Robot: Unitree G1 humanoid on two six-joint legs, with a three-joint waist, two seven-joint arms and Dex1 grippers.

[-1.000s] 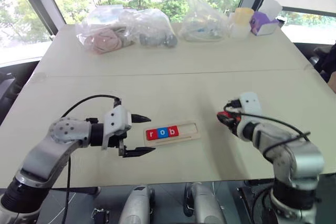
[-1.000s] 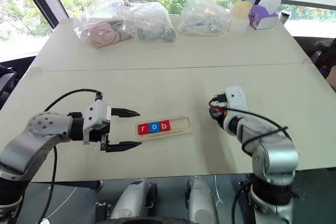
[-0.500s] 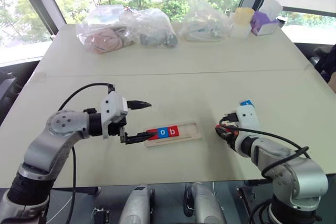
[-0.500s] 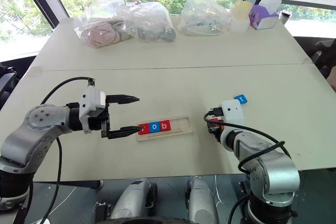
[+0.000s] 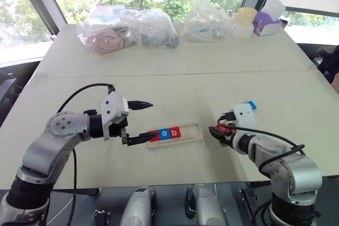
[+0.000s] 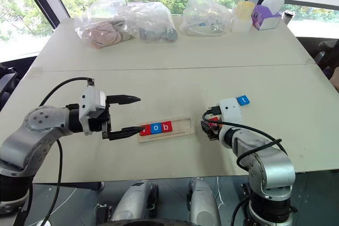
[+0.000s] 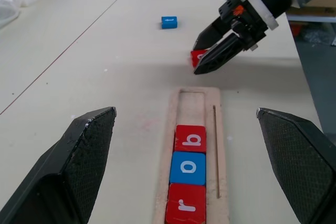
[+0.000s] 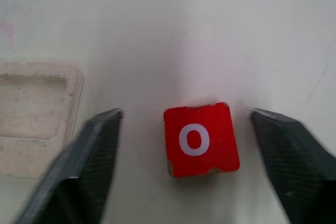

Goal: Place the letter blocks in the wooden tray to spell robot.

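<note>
The wooden tray (image 5: 193, 129) lies at the table's middle front. It holds a red "r" (image 7: 186, 210), a blue "o" (image 7: 189, 167) and a red "b" (image 7: 191, 138) at its left end. A red "o" block (image 8: 200, 139) lies flat on the table just right of the tray. My right gripper (image 5: 218, 131) is open, its fingers (image 8: 89, 166) either side of that block with a gap on each side. A blue block (image 5: 250, 105) sits on the table behind the right hand. My left gripper (image 5: 145, 122) is open and empty, its lower finger over the tray's left end.
Clear plastic bags (image 5: 127, 27) with soft items and a taller bag (image 5: 204, 22) line the far side. A pale yellow container (image 5: 244, 20) and a purple box (image 5: 265, 24) stand at the far right. The table's front edge runs just below both hands.
The right gripper came down toward the tray and opened, leaving the red "o" block on the table between its fingers. The left gripper rose slightly, its lower finger now over the tray's end.
</note>
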